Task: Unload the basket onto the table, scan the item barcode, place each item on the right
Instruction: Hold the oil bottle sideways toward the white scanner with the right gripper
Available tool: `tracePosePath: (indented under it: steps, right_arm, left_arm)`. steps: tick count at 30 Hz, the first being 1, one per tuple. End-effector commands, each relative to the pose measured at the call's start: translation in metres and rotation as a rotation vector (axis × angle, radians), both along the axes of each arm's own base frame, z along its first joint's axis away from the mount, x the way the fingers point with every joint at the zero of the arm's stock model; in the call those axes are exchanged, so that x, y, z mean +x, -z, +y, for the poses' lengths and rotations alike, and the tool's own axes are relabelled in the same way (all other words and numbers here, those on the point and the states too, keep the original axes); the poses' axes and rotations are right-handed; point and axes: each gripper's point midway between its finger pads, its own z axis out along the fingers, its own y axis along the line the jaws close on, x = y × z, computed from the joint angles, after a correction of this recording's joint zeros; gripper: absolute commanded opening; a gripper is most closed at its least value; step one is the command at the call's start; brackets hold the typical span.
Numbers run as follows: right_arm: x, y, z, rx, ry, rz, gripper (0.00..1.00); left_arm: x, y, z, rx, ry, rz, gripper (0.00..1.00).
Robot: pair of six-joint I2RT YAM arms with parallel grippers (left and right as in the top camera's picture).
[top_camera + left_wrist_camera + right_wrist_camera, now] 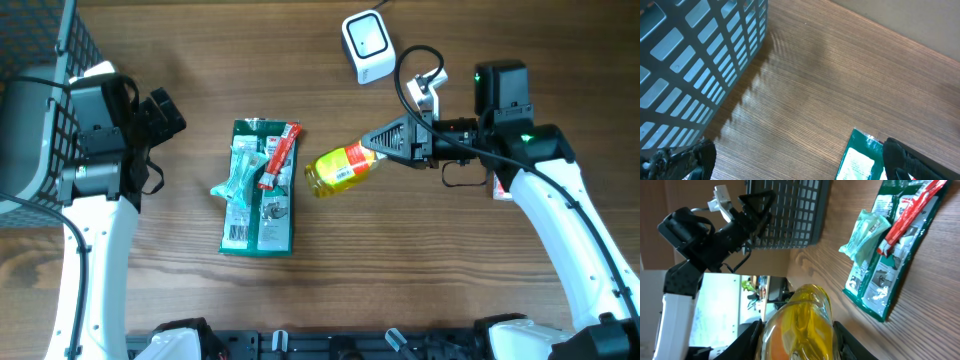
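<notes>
The first part of the job looks done: the right pincer [372, 152] is closed part-way around one end of the yellow bottle [343, 168], gripping it from both sides. The bottle's body points away from the arm toward the green pack [258, 187]. The right wrist view shows the bottle filling the space between the two fingers [753, 335]. It appears to be held clear of the worktop [450, 280], though I cannot be sure of that. The scan itself looks not yet done. The white barcode scanner [366, 45] stands at the far edge, well apart from the bottle, and the bottle is not turned toward it. The bottle's label shows red and white patches, but the barcode is too small to make out. What is left, as I judge it, is to carry the bottle to the scanner and turn its code to face the scanner's window. The left pincer [172, 113] hangs beside the basket [40, 90] with its jaws spread fully and nothing between them. A red sachet [279, 155] and a pale wrapped item [238, 172] lie untouched on the green pack.
</notes>
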Motion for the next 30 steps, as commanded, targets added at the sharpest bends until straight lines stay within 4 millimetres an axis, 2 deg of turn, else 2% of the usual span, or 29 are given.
tracePosePath:
  steps: [1, 18, 30]
  right_arm:
    - [-0.0060, -0.0215, 0.0038, 0.068, -0.041, -0.012, 0.04]
    - [-0.0076, -0.0249, 0.0048, 0.086, -0.050, 0.000, 0.04]
    - [-0.0032, -0.0203, 0.0034, 0.057, -0.026, -0.011, 0.04]
  left_arm:
    - [0.0010, -0.0034, 0.0041, 0.014, -0.007, -0.006, 1.00]
    - [0.0010, -0.0034, 0.0041, 0.014, -0.007, -0.006, 1.00]
    - [0.0011, -0.0034, 0.0041, 0.014, -0.007, -0.006, 1.00]
